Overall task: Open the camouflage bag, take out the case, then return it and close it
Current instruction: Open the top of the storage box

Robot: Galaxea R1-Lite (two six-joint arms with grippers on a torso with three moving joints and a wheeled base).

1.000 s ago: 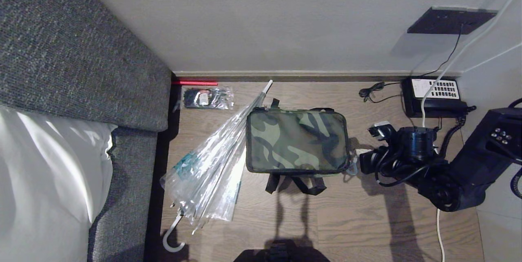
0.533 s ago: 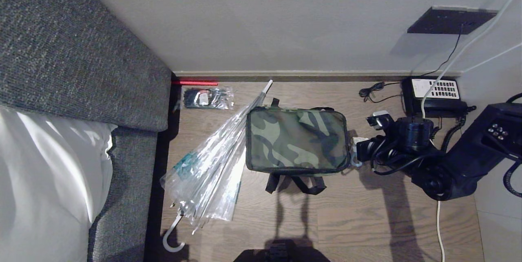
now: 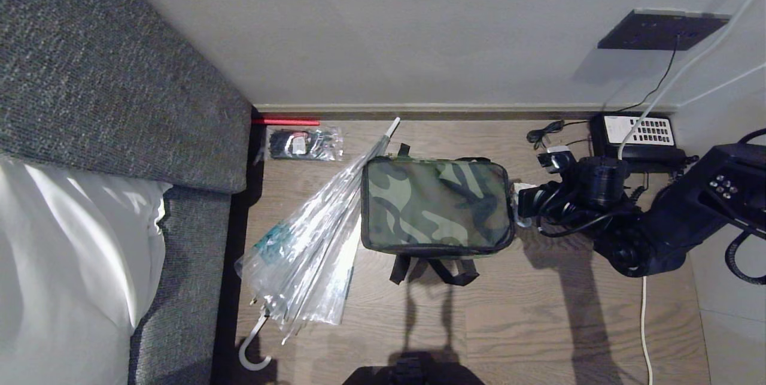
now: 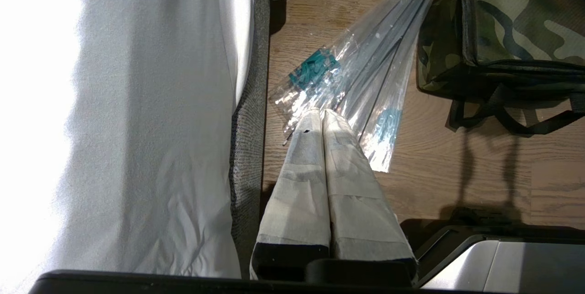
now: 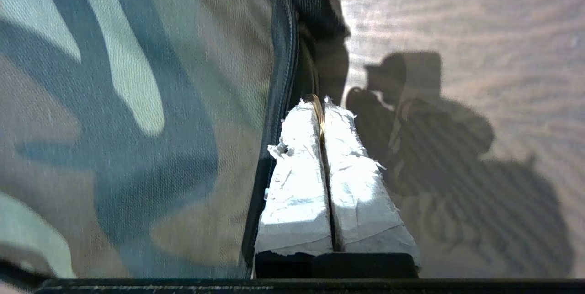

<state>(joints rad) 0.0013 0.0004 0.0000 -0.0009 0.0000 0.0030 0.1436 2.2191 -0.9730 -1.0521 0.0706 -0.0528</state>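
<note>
**Inspector:** Head view first. You have the camouflage bag (image 3: 437, 205) lying flat on the wooden floor (image 3: 526, 313), its black zipper edging closed all round. Nothing of its contents shows; the case cannot be seen.

**Operator:** What sits around it?

**Inspector:** A clear plastic umbrella (image 3: 311, 247) rests against the bag's left side, its tip pointing to the wall. A black-and-white telephone (image 3: 637, 142) stands near the far right corner, well apart from the bag.

**Operator:** And my right gripper?

**Inspector:** Your right gripper (image 5: 320, 102) is at the bag's right-hand edge, just beside the zipper line. In the right wrist view its taped fingers (image 5: 297, 179) are pressed together, pinching a thin metal ring (image 5: 318, 106) between the tips. The ring appears to belong to the zipper pull.

**Operator:** Left side?

**Inspector:** Your left gripper (image 4: 322, 113) hangs above the floor over the umbrella's handle end, fingers together, holding nothing.
</note>
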